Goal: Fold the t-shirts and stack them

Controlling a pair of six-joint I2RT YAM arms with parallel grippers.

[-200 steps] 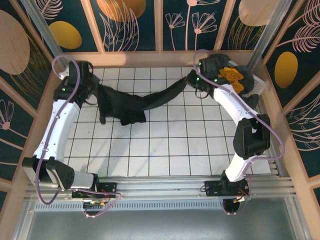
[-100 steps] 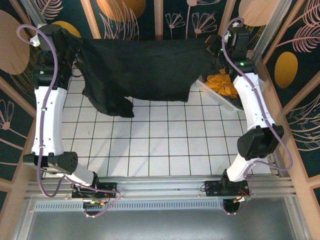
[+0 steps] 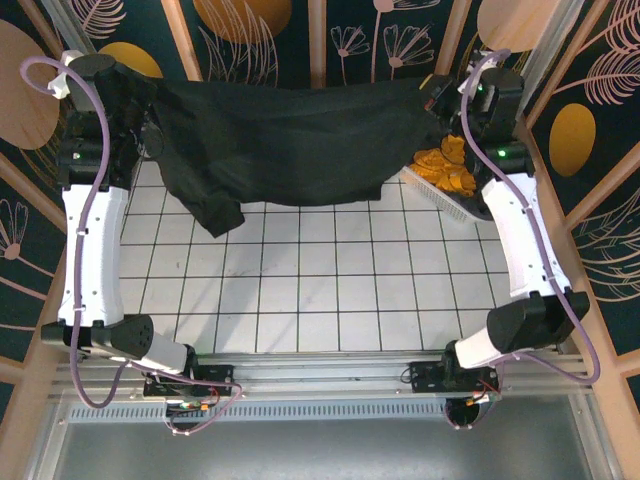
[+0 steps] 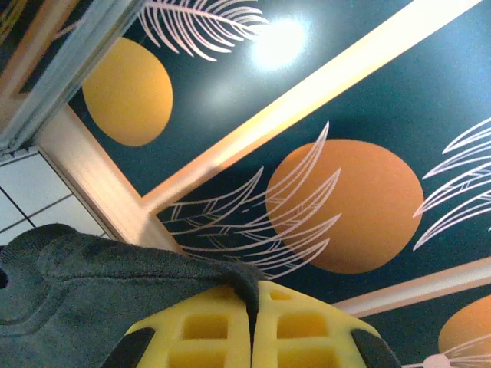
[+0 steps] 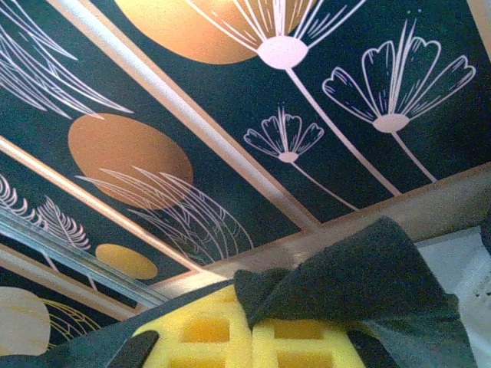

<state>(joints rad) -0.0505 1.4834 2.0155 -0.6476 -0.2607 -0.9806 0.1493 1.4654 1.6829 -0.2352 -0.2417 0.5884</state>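
While both arms are raised at the back of the cell, you hold the black t-shirt spread in the air between them, above the white tiled tabletop.

On the left, your left claw is clamped on one upper corner of the black t-shirt. In the left wrist view its yellow pads meet with a fold of dark cloth pinched in the seam between them, and more cloth bunches off to the left. From above, the shirt's left side hangs lowest, with a loose flap dangling over the back-left tiles.

Across the middle, the top edge sags a little and the cloth hangs as a wide dark sheet in front of the back wall.

On the right, your right claw is clamped on the other upper corner, and the cloth drapes over its pads towards the right. Beneath that arm a white basket sits at the back right of the tabletop with a crumpled mustard-yellow t-shirt in it. You cannot tell whether the hanging shirt touches the basket.
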